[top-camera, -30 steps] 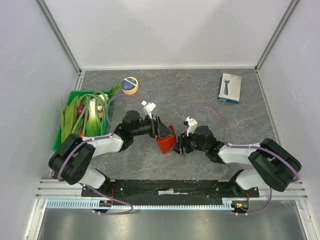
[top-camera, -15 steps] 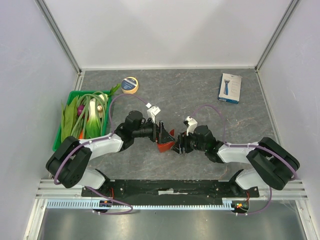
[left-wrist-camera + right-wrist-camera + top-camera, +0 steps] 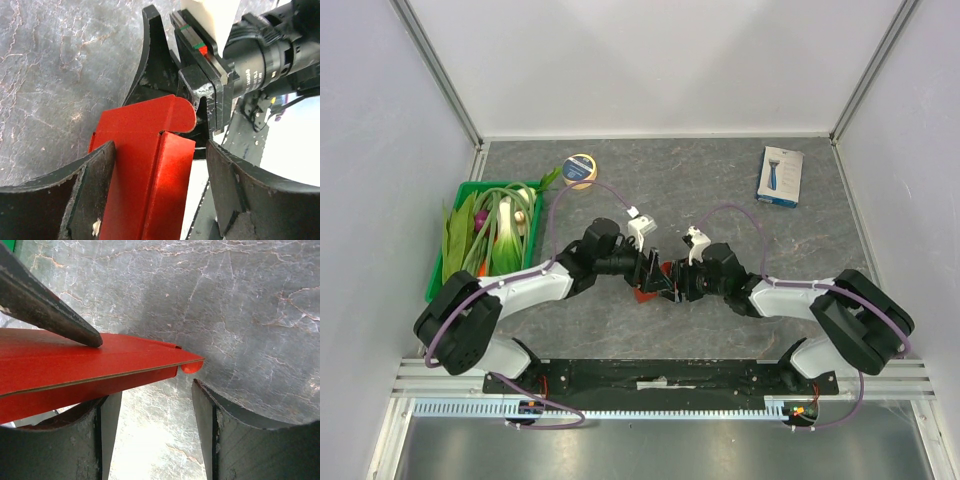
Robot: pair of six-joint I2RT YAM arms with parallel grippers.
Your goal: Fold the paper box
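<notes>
Item: paper box (image 3: 641, 293), mid-bench. Both arms closed in since a second ago; box nearly hidden overhead. left gripper (image 3: 159, 150) spread, straddling panel. right gripper (image 3: 152, 390) spread beside flap. Fold unfinished.

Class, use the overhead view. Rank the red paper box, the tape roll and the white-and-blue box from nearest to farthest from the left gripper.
1. Paper box: right at the left gripper, mid-table between the two arms.
2. Tape roll: toward the far left of the table.
3. White-and-blue box: toward the far right corner, somewhat farther off than the tape roll.
</notes>
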